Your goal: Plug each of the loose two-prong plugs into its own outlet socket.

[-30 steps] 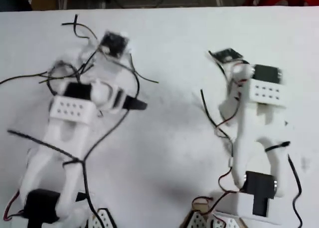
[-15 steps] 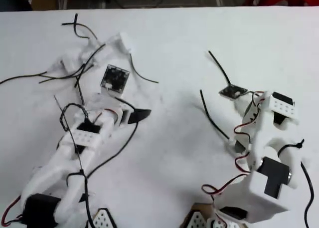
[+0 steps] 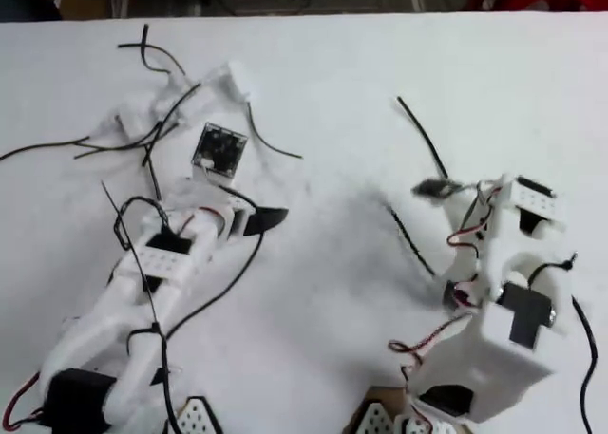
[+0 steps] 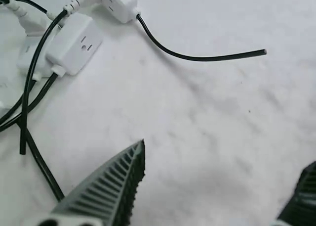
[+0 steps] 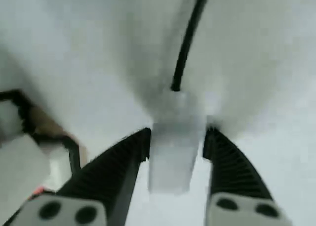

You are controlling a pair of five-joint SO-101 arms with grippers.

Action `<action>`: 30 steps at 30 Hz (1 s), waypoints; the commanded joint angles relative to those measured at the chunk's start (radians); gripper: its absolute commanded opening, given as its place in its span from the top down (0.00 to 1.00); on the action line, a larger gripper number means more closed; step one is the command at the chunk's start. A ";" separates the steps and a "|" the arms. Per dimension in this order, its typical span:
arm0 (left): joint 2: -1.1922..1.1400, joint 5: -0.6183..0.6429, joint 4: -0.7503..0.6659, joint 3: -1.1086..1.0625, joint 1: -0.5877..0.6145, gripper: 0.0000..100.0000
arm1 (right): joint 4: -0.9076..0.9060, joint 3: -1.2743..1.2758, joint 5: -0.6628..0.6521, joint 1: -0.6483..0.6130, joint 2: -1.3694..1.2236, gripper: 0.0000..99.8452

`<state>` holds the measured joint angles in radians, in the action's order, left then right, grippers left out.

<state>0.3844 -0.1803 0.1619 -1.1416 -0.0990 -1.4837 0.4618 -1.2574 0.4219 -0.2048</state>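
Note:
Several white outlet sockets (image 3: 142, 113) lie tangled with black cords at the far left of the table; two of the sockets (image 4: 75, 42) face up in the left wrist view. My left gripper (image 4: 224, 157) hangs open and empty over bare table, on the near side of that cluster (image 3: 258, 218). My right gripper (image 5: 177, 137) is shut on a white two-prong plug (image 5: 174, 152), whose black cord (image 5: 190, 38) runs away across the table. In the high view this cord (image 3: 408, 239) leads to the right arm (image 3: 494, 263), which hides the plug.
Another loose black cord (image 3: 423, 140) lies beyond the right arm. A short cord stub (image 4: 207, 57) leaves one socket (image 4: 118, 3) and ends on open table. The white tabletop (image 3: 332, 121) between the arms is bare. Arm bases sit at the near edge.
The left arm drew back from the socket cluster early on, then held still. The right arm has pulled toward the near edge, dragging the plug and its cord along.

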 commanded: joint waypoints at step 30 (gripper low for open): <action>0.039 -0.014 -0.014 0.002 -0.012 0.55 | -0.228 0.043 0.072 -0.114 0.231 0.83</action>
<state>0.3844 -0.1803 0.1619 -1.1462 -0.0990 -1.6909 0.5524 -1.2589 0.3176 -0.0176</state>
